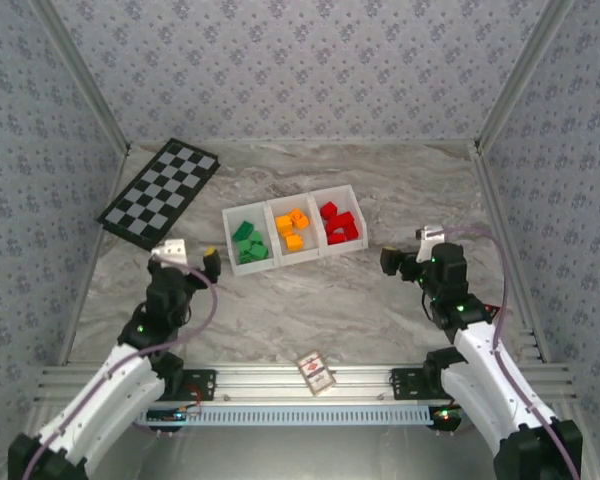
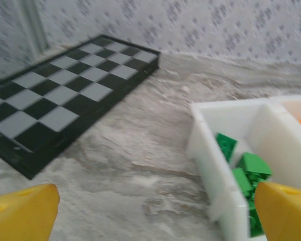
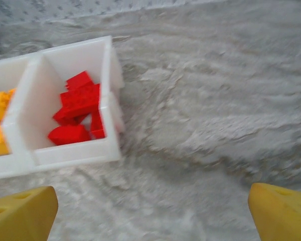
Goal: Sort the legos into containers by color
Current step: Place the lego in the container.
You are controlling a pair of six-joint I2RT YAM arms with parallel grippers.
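Note:
The containers are one white tray (image 1: 280, 263) of three compartments in the middle of the table. Green legos (image 1: 248, 243) fill the left one, orange legos (image 1: 293, 228) the middle one and red legos (image 1: 338, 222) the right one. My left gripper (image 1: 192, 258) hangs open just left of the tray's near left corner, nothing between its yellow fingertips (image 2: 22, 211). Its wrist view looks past the tray wall (image 2: 210, 145) at the green legos (image 2: 246, 168). My right gripper (image 1: 408, 252) stands open to the right of the tray, empty. Its wrist view shows the red legos (image 3: 78, 105).
A black-and-white checkerboard (image 1: 160, 192) lies at the back left, near the left wall. A small red-patterned card box (image 1: 317, 373) sits on the rail at the near edge between the arm bases. Patterned walls close in the table on three sides.

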